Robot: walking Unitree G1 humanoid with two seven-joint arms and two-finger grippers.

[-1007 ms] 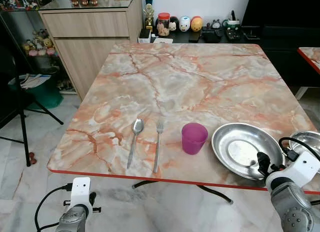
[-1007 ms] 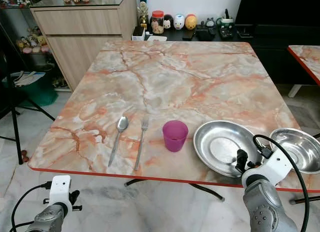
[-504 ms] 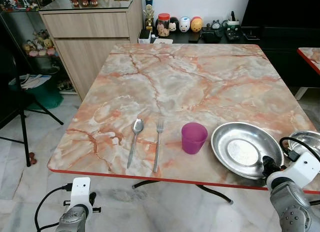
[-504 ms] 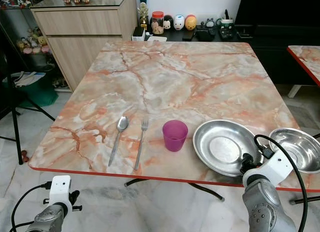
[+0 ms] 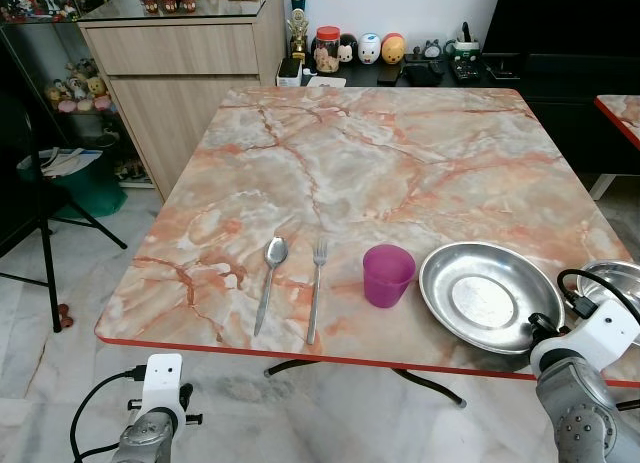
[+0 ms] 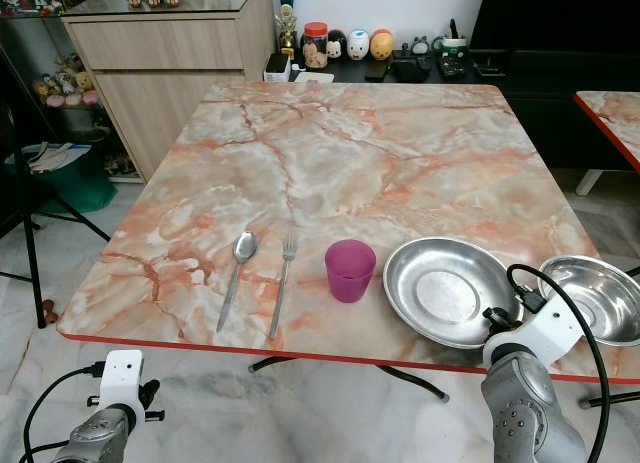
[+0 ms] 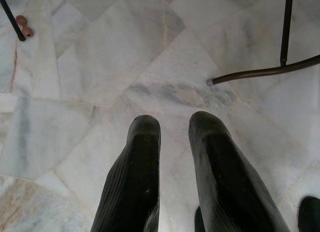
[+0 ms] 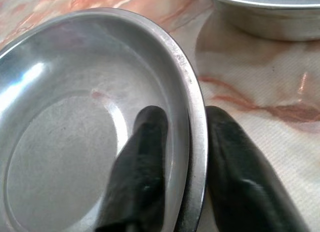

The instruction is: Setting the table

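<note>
Arm and tool posture of the robot, both sides.
Right tool (image 8: 182, 142) reaches forward from the raised right wrist, one finger (image 8: 140, 162) inside the steel plate (image 5: 480, 295) and the other outside, pinching its rim. Left tool (image 7: 175, 142) hangs low on the idle left arm, fingers slightly parted, holding nothing.
</note>
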